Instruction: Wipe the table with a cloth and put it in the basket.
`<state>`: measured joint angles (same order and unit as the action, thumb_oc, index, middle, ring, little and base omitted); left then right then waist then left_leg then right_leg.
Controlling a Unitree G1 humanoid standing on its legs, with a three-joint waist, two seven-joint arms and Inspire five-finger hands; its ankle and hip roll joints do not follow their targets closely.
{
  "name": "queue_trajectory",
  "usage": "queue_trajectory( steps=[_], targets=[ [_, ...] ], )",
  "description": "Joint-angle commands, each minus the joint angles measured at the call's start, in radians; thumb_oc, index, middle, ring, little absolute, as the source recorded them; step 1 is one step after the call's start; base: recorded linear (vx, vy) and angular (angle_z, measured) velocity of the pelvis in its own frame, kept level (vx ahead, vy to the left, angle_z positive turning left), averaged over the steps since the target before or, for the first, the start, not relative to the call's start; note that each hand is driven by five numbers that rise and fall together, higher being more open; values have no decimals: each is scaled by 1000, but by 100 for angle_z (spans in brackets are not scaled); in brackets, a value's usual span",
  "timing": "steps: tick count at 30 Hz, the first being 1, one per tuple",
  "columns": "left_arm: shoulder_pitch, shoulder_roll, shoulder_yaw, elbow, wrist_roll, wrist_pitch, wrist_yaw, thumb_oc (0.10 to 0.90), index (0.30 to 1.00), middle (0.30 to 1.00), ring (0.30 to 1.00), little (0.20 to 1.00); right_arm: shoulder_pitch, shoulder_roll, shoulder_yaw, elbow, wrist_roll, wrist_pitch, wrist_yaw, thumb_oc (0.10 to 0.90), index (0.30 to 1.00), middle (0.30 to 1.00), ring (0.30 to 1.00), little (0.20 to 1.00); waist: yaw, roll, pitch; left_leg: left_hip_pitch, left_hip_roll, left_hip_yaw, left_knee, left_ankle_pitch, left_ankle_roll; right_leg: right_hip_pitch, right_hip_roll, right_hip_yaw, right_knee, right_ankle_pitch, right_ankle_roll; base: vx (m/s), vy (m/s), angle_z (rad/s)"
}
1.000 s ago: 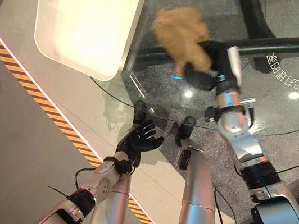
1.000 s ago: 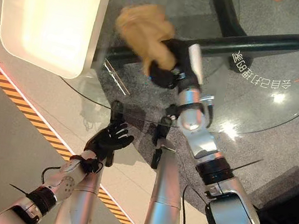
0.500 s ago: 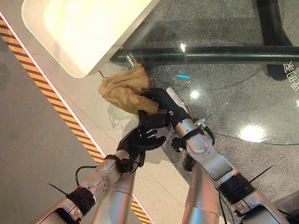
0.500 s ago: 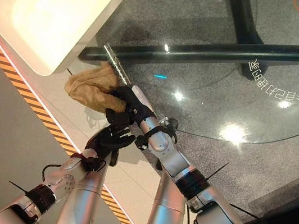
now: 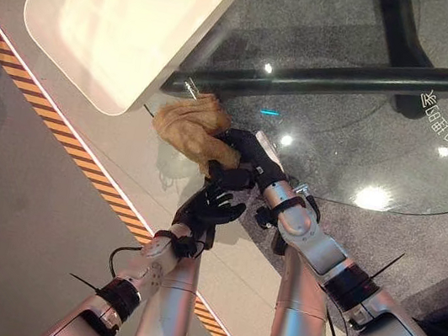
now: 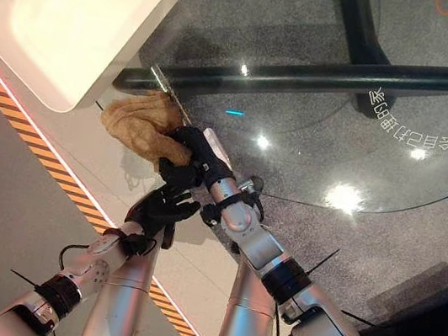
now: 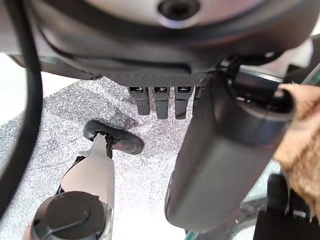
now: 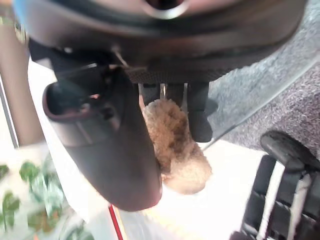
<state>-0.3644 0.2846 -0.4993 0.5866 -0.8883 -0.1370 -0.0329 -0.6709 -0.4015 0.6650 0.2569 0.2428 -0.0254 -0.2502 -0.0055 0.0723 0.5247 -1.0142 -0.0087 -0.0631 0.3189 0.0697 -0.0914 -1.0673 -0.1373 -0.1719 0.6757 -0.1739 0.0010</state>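
Right hand (image 5: 241, 159) curled round a crumpled tan fuzzy cloth (image 5: 190, 123) beside the rounded white basket (image 5: 193, 51).

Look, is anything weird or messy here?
Nothing is spilled or broken. The one odd thing: the tan cloth is bunched in the right robot hand at the glass table edge, beside the white basket, not in it. The left robot hand waits open below.
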Motion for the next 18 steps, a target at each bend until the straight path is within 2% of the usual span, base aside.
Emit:
queue_trajectory(
  steps=[1, 2, 5, 10, 18],
  targets=[
    [79, -11, -52, -8, -10, 17, -5, 800, 900, 900, 900, 900, 28, -27, -109, -36, 36, -70, -123, 100, 300, 300, 300, 200, 4, -8, -5, -31, -66, 91, 200, -118, 104, 16, 64, 40, -225, 190, 48, 0, 0, 0],
    [86, -14, -48, 1, -6, 12, -7, 800, 900, 900, 900, 900, 25, -36, -168, -38, 52, -91, -173, 100, 300, 300, 300, 200, 2, -13, -5, -29, -63, 92, 205, -125, 106, 16, 65, 42, -218, 191, 50, 0, 0, 0],
    [97, -15, -40, 9, -3, 6, -12, 800, 900, 900, 900, 900, 22, -54, -238, -50, 72, -102, -224, 100, 300, 300, 300, 200, -2, -19, -5, -23, -59, 92, 208, -131, 108, 18, 68, 45, -212, 191, 51, 3, -3, -1],
    [118, -13, -26, 21, 6, -6, -24, 800, 900, 900, 900, 900, 19, -91, -337, -70, 93, -99, -269, 100, 300, 300, 300, 200, -7, -28, -5, -18, -56, 92, 214, -140, 109, 23, 72, 49, -212, 194, 52, 6, -17, -3],
    [138, -10, -7, 38, 19, -24, -45, 800, 900, 900, 900, 900, 8, -142, -412, -66, 93, -79, -324, 100, 300, 300, 300, 200, -8, -35, -5, -12, -54, 93, 213, -148, 113, 29, 78, 50, -217, 194, 52, 1, -22, -3]
  ],
)
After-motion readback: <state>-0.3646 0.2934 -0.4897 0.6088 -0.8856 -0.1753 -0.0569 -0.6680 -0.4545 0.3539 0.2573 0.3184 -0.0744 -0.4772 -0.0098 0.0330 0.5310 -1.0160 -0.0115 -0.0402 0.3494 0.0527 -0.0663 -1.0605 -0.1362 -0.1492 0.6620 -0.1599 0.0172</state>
